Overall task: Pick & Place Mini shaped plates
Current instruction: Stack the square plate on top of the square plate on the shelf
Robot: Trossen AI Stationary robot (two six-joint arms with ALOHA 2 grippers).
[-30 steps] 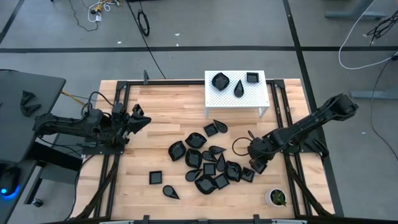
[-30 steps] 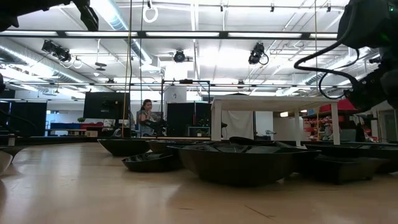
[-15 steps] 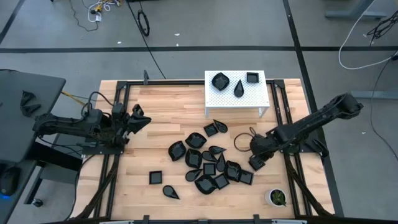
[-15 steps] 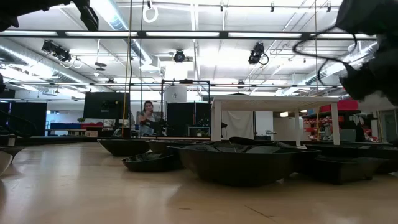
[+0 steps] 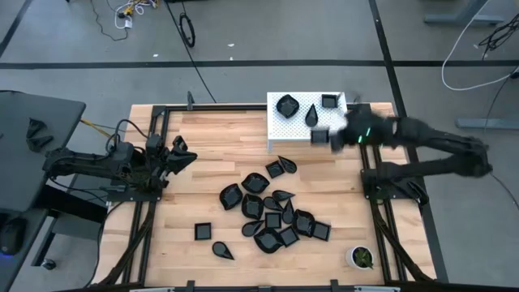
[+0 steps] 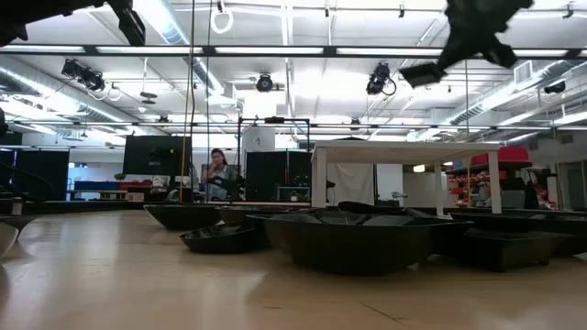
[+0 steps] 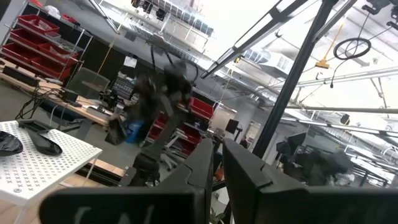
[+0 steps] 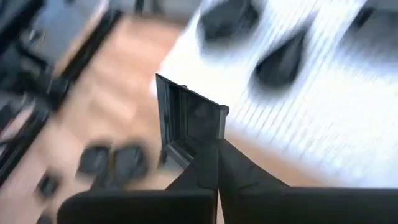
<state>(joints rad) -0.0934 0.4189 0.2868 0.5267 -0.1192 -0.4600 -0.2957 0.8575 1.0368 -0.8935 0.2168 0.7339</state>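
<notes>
Many glossy black mini shaped plates [image 5: 272, 207] lie in a loose pile mid-table, and two more [image 5: 203, 231] [image 5: 222, 251] lie apart at the near left. A round, a teardrop and a square plate sit on the white perforated stand [image 5: 300, 130] at the far side. My right gripper [image 5: 334, 135] hangs over the stand's near right part, shut on a square plate [image 5: 319, 136], which also shows high up in the low view [image 6: 422, 73]. My left gripper [image 5: 185, 154] waits at the table's left, slightly open, with nothing between its fingers [image 7: 208, 168]. My right gripper pinches the square plate by one rim edge [image 8: 208, 142] between its two fingers. The fingers come slanting down from the table's right side. The plate is lifted clear above the stand and sits tilted, its hollow turned sideways in the wrist view.
A small white cup with green contents [image 5: 359, 257] stands at the near right corner. Black frame rails [image 5: 150, 203] [image 5: 381, 227] run along the table's left and right sides. Bare wood lies at the far left of the table and along the near edge.
My right gripper has risen from the right side of the pile and swung toward the far edge, over the white stand, turning as it went. A square plate has come up with it, lifted clear of the table.
</notes>
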